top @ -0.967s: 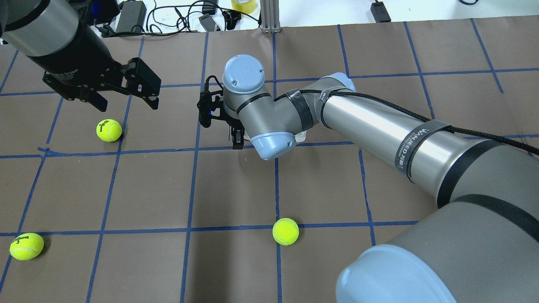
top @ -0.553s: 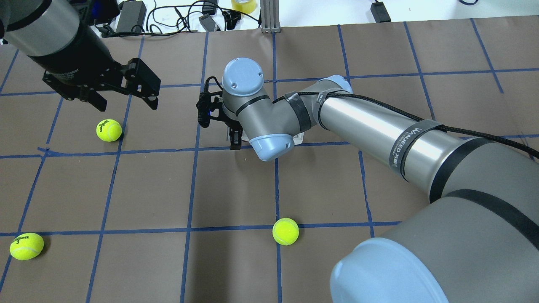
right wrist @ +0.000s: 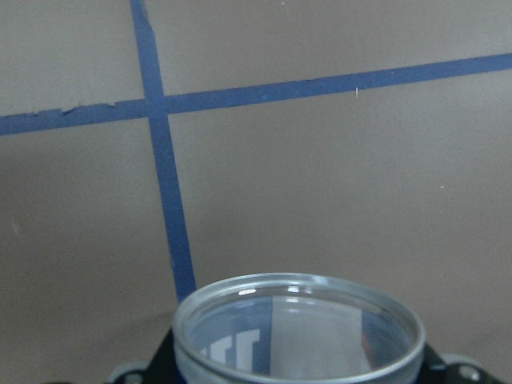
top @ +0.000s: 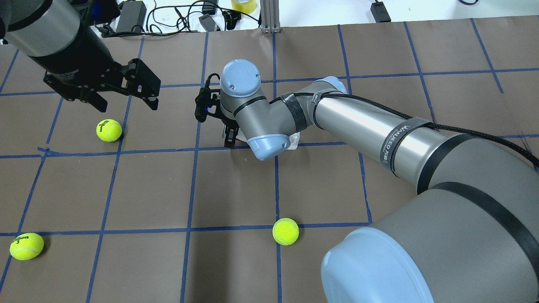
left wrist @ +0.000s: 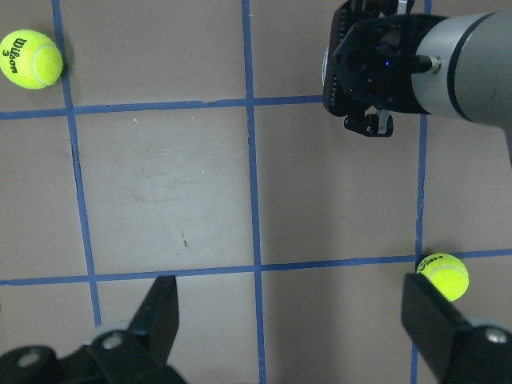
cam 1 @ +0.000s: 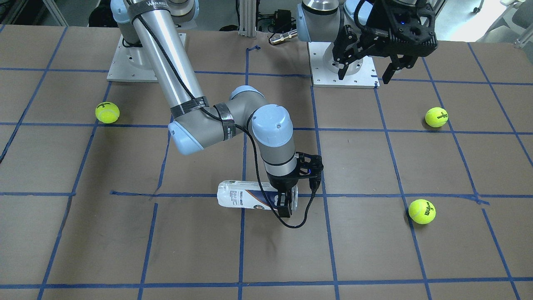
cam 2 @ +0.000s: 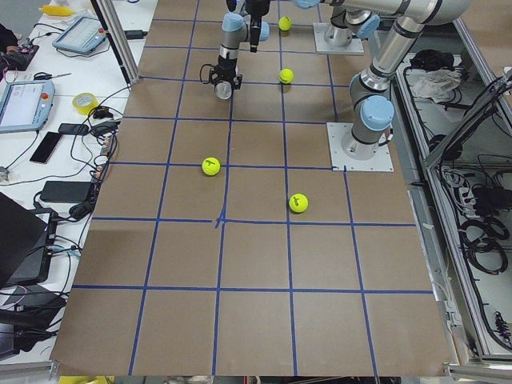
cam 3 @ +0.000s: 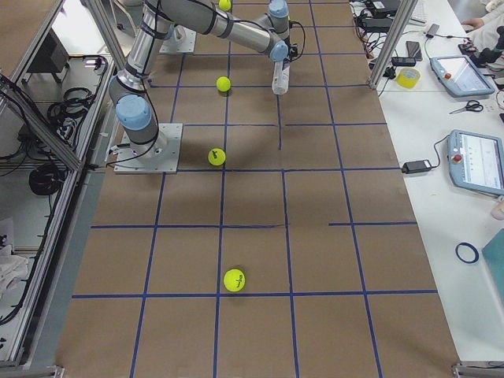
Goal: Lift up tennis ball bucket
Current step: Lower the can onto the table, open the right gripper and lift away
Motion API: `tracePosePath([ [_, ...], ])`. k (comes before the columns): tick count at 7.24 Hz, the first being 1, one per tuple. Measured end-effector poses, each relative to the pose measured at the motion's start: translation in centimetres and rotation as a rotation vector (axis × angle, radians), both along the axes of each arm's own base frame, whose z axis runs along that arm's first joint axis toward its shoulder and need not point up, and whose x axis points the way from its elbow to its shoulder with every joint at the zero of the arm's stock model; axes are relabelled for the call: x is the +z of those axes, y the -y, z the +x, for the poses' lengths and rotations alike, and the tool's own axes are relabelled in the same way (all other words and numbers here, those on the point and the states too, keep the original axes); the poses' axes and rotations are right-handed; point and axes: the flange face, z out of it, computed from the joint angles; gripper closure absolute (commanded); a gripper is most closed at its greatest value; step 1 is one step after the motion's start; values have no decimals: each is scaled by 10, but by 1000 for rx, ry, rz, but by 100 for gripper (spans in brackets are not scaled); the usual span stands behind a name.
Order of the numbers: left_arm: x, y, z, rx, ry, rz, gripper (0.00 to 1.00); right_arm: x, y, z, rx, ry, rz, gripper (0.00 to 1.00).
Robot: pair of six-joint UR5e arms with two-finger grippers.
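The tennis ball bucket [cam 1: 243, 199] is a clear can with a white and navy label, lying level near the middle of the table. My right gripper [cam 1: 286, 205] is shut on it near its open end. The right wrist view shows the can's open rim [right wrist: 298, 280] between the jaws. In the overhead view my right gripper [top: 229, 139] and wrist hide most of the can [top: 296, 140]. I cannot tell whether the can touches the table. My left gripper [top: 127, 104] is open and empty, hovering well to the left of the can.
Four yellow-green tennis balls lie on the brown gridded table: one [top: 109, 130] under my left gripper, one [top: 26, 245] at the near left, one [top: 285, 231] near the middle front, one at the near right. Cables and a power brick [top: 130, 17] lie beyond the far edge.
My right wrist and gripper have shifted slightly left and away with the can in hold. My left arm has not moved.
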Motion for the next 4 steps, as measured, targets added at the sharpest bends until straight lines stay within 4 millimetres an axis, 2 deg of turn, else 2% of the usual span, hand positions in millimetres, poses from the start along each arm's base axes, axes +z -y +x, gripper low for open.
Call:
tracePosePath([
  [4, -2, 7, 7, -7, -49, 2, 0, -6, -2, -2, -19, -14, 12, 0],
])
